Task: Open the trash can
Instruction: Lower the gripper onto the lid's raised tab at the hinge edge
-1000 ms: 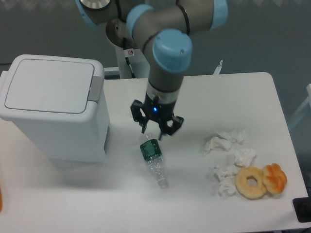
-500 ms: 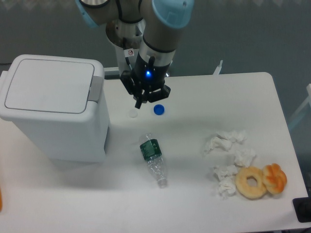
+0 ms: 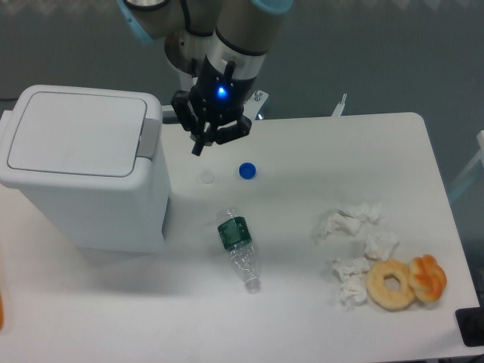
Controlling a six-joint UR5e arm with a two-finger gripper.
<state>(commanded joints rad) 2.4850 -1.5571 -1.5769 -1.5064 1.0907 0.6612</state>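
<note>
The trash can (image 3: 85,189) is a large white boxy bin standing at the table's left. Its flat white lid (image 3: 74,133) lies shut, with the grey push-button strip (image 3: 149,138) along its right edge. My gripper (image 3: 198,147) hangs just right of the strip, high above the table and apart from the bin. Its fingers come together to one tip and hold nothing.
A crushed clear bottle with a green label (image 3: 240,248) lies mid-table. A blue cap (image 3: 246,171) and a small white cap (image 3: 207,177) lie beside my gripper. Crumpled tissues (image 3: 354,246), a donut (image 3: 391,284) and a pastry (image 3: 428,277) lie at the right.
My gripper has moved from above the bottle up and left toward the bin's button strip, uncovering the two caps. Its fingers have drawn together.
</note>
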